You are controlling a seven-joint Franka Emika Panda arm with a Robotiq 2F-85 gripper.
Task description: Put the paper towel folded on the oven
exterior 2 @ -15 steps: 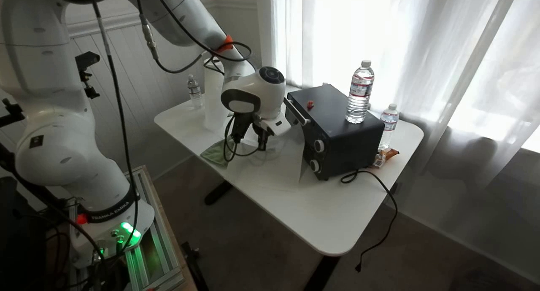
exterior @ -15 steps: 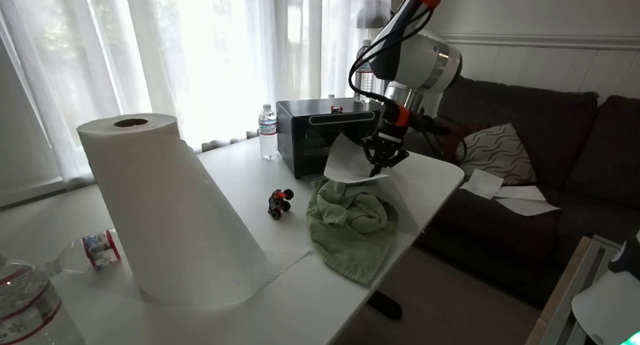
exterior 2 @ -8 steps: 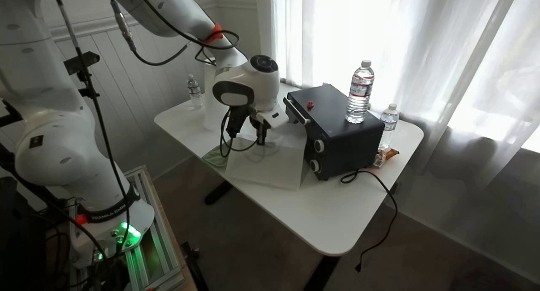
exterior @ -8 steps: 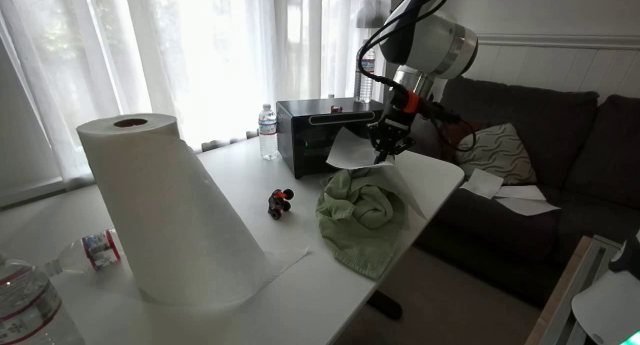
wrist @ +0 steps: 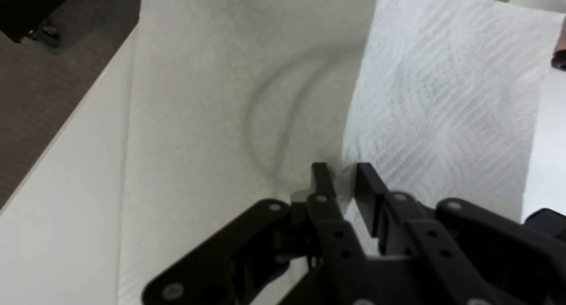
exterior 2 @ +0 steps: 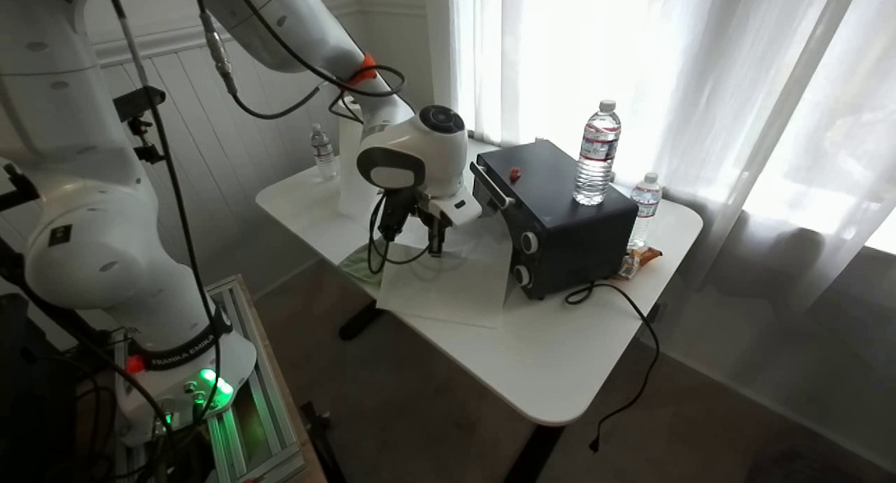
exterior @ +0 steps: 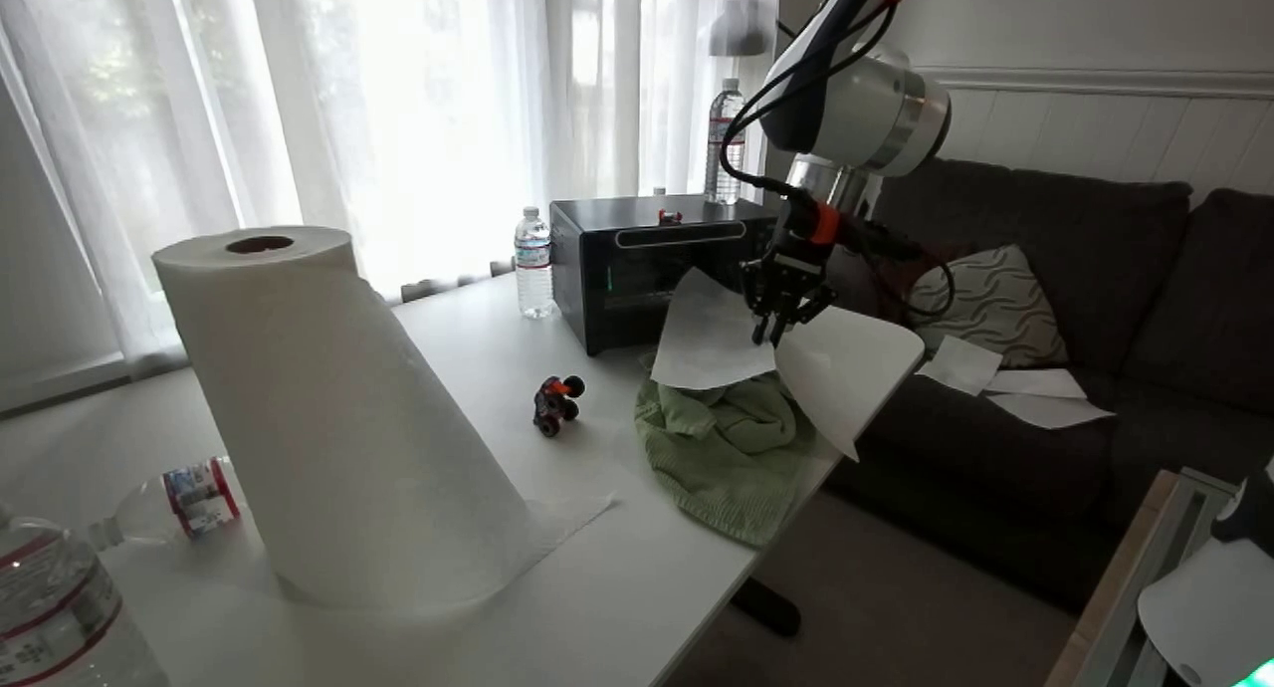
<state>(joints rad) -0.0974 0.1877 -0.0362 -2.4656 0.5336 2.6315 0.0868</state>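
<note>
In front of one black toaster oven (exterior: 632, 274), one white paper towel sheet (exterior: 709, 339) slopes two ways from a crest, in an exterior view hiding part of one green towel (exterior: 732, 473). The crest lies between the claw's (wrist: 342, 177) two fingertips (wrist: 370, 179), narrowly apart. On the table (exterior: 468, 348) are one paper towel roll (exterior: 333, 418) and one toy monster truck (exterior: 555, 405); one water bottle (exterior 2: 598, 154) stands on the oven.
</note>
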